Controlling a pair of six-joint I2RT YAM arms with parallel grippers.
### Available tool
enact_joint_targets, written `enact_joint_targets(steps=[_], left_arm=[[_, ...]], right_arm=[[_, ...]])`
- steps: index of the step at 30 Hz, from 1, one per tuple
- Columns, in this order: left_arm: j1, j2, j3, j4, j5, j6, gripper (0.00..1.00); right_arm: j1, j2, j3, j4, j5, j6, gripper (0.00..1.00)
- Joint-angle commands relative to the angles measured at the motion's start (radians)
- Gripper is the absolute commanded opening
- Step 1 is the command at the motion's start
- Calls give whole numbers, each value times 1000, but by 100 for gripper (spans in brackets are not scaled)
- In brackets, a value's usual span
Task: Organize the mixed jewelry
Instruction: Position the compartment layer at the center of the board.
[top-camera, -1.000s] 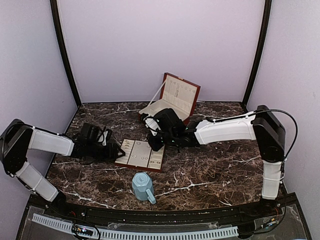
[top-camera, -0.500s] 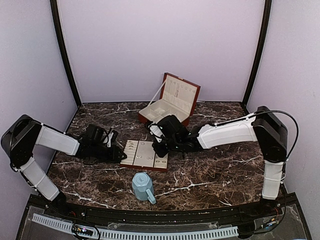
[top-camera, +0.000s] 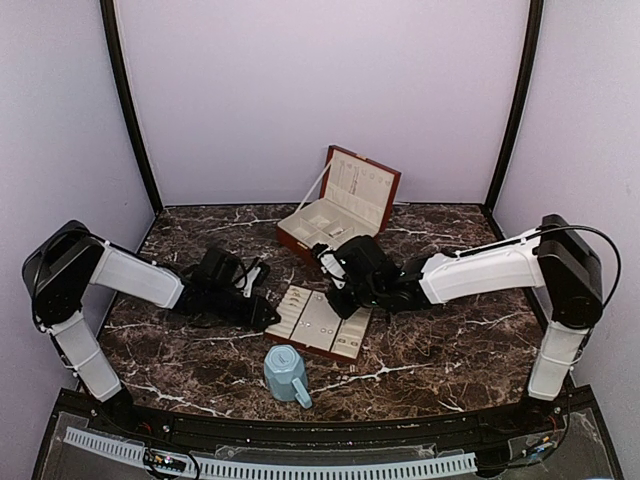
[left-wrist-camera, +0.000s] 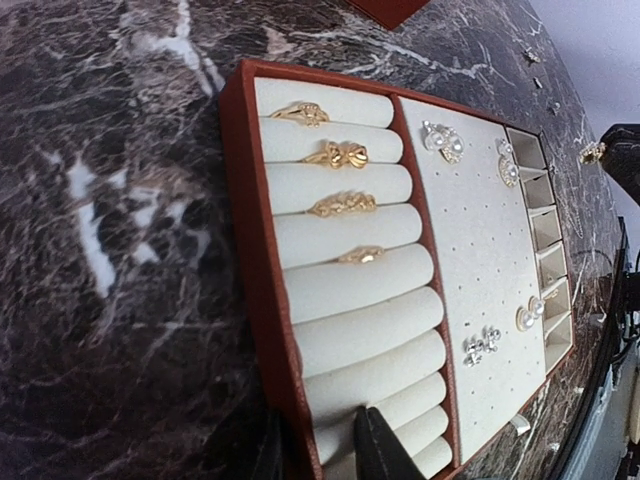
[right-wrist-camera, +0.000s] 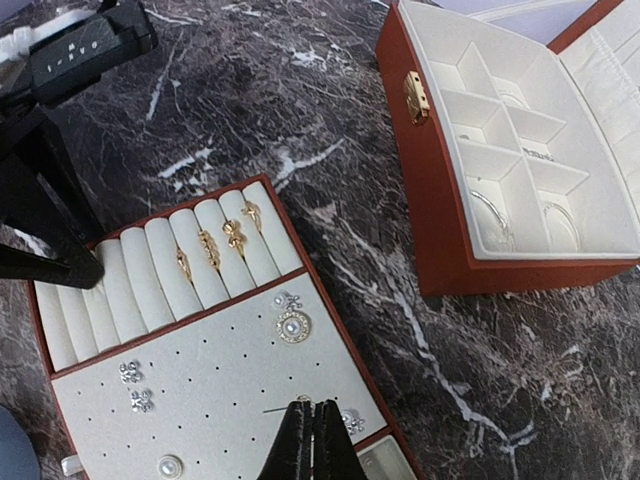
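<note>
1. Top view: jewelry tray lies slantwise on the marble table, light-blue mug nearer, open box beyond.
2. Left wrist: left gripper straddles the tray wall, pinch impossible to tell; gold rings file straight away from the fingers, pearl studs rightward.
3. Right wrist: right gripper, clenched, over the stud pad; rings up-left, bracelet hoops in the box up-right.

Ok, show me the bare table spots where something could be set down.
Bare marble lies right of the mug, in front of the right arm; more lies left of the box, at the back. Around the tray it is crowded.
</note>
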Motion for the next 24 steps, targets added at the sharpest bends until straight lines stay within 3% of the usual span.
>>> enact_joint_targets(steps=[1, 5, 10, 14, 18, 24], left_arm=[[-21, 40, 56, 39, 76, -28, 28], [-27, 58, 83, 84, 103, -72, 30], [-28, -45, 100, 41, -44, -35, 53], [-27, -163, 110, 34, -136, -39, 59], [-30, -207, 134, 103, -14, -128, 59], [-59, -136, 179, 199, 202, -243, 55]], right_arm=[[-3, -65, -57, 22, 64, -56, 0], [-2, -107, -105, 26, 68, -92, 0], [-2, -156, -139, 65, 75, -76, 0], [-2, -194, -169, 134, 88, -19, 0], [-1, -217, -177, 190, 82, 19, 0], [4, -231, -169, 226, 71, 13, 0]])
